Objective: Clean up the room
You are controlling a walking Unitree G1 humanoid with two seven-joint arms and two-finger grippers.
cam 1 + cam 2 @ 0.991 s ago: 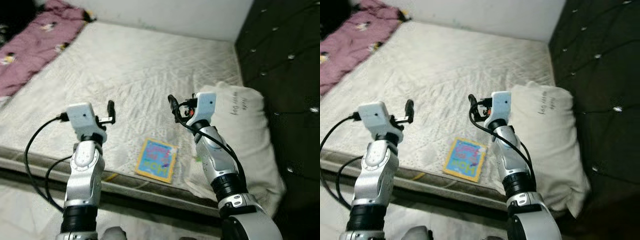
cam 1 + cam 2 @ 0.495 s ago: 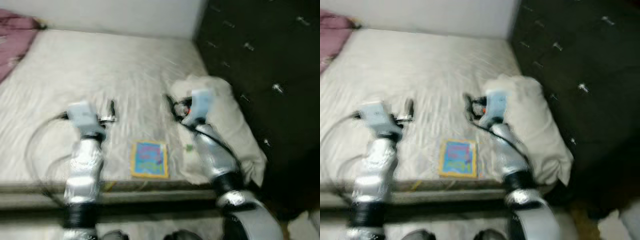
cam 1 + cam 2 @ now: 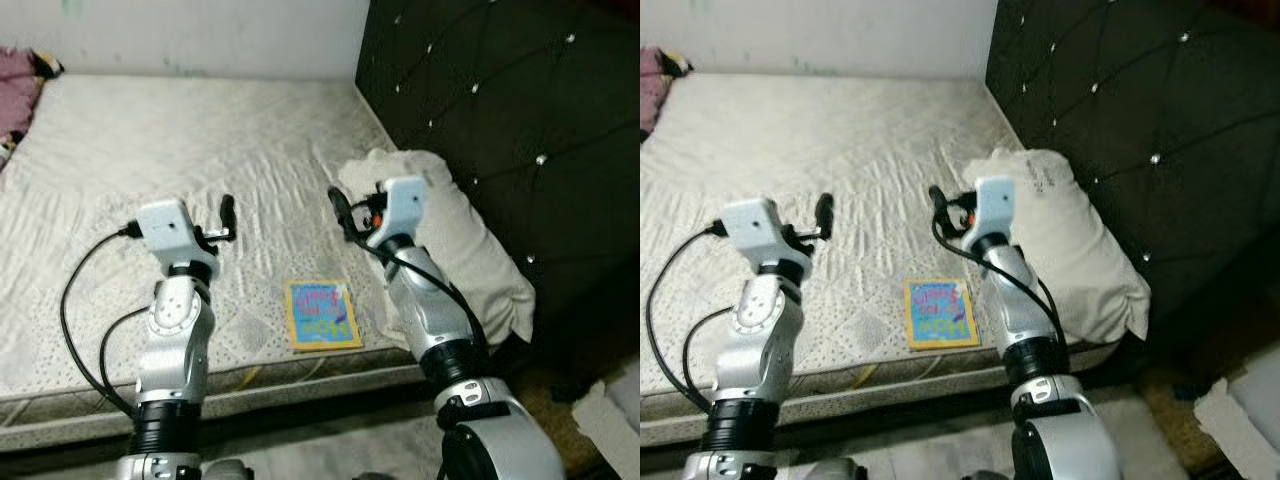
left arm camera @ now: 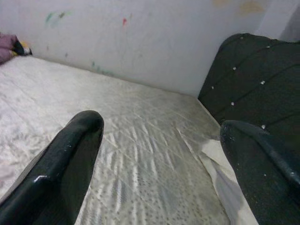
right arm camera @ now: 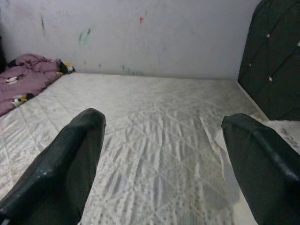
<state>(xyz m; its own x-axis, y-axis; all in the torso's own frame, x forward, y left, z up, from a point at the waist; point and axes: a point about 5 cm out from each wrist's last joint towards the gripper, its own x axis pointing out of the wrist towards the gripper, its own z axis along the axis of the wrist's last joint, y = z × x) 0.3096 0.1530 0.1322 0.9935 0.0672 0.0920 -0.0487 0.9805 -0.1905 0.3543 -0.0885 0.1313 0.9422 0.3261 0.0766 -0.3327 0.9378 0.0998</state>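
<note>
Bare mattress (image 3: 180, 140) ahead; pillow (image 3: 470, 250), headboard (image 3: 500, 110) block right.

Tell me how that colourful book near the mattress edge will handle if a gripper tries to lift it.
The book looks thin and lies flat on the mattress, so fingers may struggle to get under an edge. It is probably light, and may flex if held by one corner. Pushed, it would likely slide rather than roll, and could slip off the near edge.
</note>
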